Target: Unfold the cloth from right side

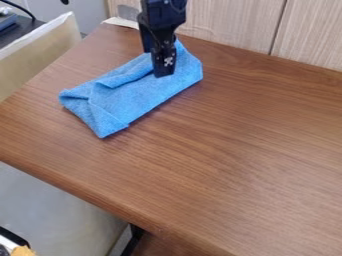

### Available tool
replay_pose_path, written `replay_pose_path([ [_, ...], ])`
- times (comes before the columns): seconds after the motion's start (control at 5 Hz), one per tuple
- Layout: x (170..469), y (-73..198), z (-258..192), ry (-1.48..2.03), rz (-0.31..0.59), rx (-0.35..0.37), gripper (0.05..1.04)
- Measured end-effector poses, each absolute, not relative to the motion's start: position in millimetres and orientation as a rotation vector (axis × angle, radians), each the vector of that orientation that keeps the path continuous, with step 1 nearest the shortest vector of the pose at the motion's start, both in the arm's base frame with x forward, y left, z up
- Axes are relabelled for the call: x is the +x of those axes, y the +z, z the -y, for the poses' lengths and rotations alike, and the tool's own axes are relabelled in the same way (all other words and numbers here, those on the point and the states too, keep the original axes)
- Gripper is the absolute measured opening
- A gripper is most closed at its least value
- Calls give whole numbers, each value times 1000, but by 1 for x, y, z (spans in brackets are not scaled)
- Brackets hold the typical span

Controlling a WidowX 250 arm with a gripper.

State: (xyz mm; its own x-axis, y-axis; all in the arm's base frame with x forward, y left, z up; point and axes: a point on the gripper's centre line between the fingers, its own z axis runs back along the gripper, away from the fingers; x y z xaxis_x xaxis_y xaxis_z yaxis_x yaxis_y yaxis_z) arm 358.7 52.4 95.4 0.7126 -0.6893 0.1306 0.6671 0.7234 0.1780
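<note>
The blue cloth [137, 97] lies on the brown wooden desk [247, 150], directly beneath the fingers [162, 74] and stretching away from them toward the lower left of the camera view, its far end folded over in a creased flap. The fingers point down over its upper right part, but I cannot tell how far open they are, or whether they have hold of the fabric.
</note>
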Motion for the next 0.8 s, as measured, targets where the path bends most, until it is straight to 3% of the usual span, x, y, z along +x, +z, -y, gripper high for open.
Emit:
replay_pose_path([
  [0.8,342,66,-76,-636,105,97,999],
])
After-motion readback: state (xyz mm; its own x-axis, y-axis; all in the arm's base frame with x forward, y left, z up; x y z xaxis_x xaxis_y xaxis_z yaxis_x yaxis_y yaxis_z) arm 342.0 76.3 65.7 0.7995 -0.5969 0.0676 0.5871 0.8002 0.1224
